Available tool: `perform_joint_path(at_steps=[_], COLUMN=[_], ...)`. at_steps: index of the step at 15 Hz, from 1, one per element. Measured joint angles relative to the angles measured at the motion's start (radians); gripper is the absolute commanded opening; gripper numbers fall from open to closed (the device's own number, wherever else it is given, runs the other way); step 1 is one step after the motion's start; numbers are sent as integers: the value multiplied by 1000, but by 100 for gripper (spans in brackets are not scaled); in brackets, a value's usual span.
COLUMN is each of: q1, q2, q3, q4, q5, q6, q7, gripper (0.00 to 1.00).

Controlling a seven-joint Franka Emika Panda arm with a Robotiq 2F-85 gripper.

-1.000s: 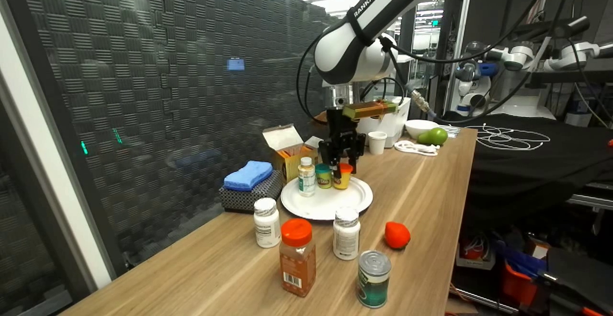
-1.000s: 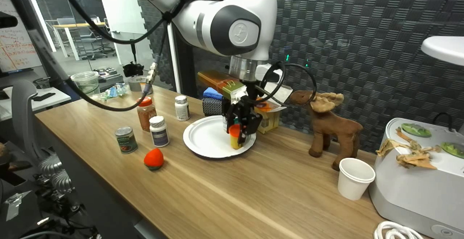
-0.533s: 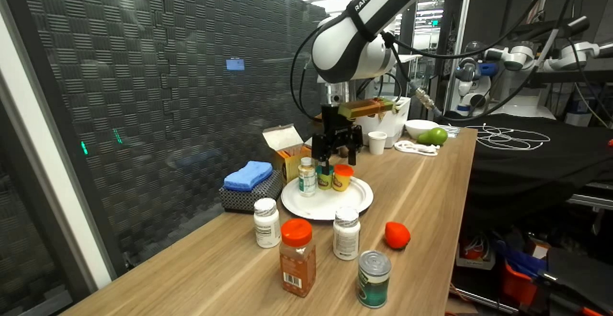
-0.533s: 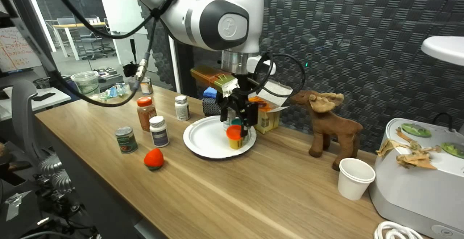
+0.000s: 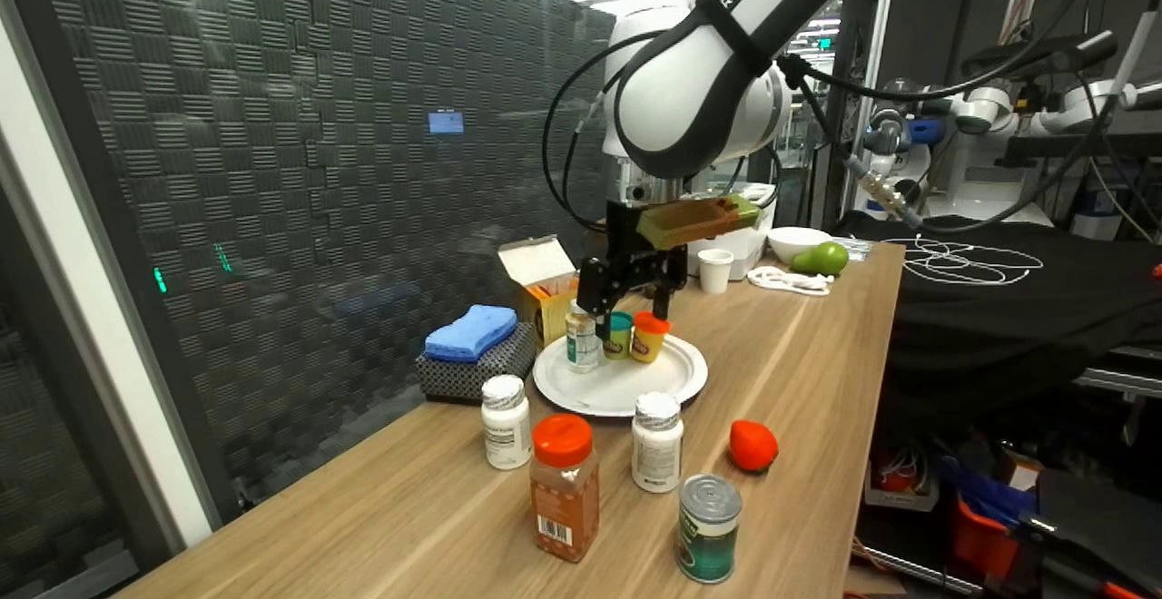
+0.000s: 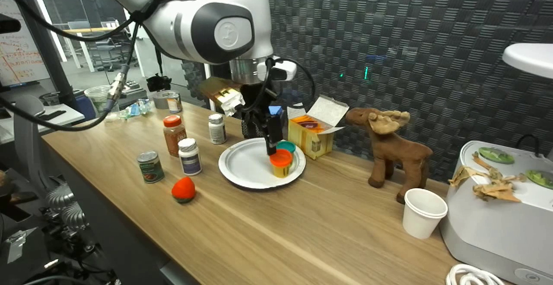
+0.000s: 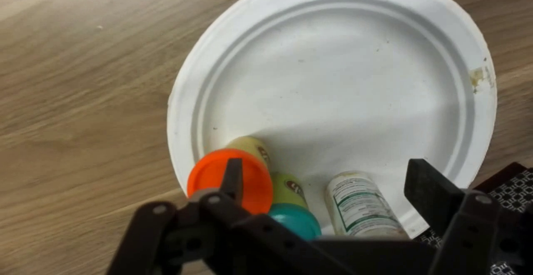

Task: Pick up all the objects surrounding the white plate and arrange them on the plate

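On the white plate (image 7: 341,66) stand an orange-lidded yellow tub (image 7: 247,146), a teal-lidded green tub (image 7: 289,191) and a labelled bottle (image 7: 361,206), grouped at one side. My gripper (image 7: 325,166) hangs open above them; one finger overlaps the orange lid in the wrist view, and nothing is held. Off the plate, in both exterior views, are two white pill bottles, one (image 5: 506,422) near the sponge and one (image 5: 656,443) by the plate's rim. A red-lidded spice jar (image 5: 565,499), a green can (image 5: 708,531) and an orange-red round piece (image 5: 753,446) also stand on the table.
A blue sponge (image 5: 470,333) lies on a dark patterned box (image 5: 472,372). The open yellow carton (image 6: 311,140) stands behind the plate. Farther along are a brown toy moose (image 6: 397,151), a paper cup (image 6: 424,213) and a grey-white appliance (image 6: 497,229).
My gripper has opened and let go of the orange-lidded tub, which now stands free on the plate. It has risen and shifted away from the tub across the plate.
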Motion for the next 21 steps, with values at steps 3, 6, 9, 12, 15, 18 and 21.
perform_joint_path(at_steps=[3,6,9,12,15,18,21], q1=[51,96,111,109,108,108,108], q2=[-54,-119,-176,-207,-210,-208,-208], q3=[-21,-40,-28,6,35,47,53], q4=[-92,-147,-167,-179,-186,-204,-223], q5=[-113,-217,-223,-156,-87,-59,-53], q6=[97,125,115,84,48,9,-9], q7=[130,270,320,304,292,296,305], gripper=[100,100,100,100,100,100,100])
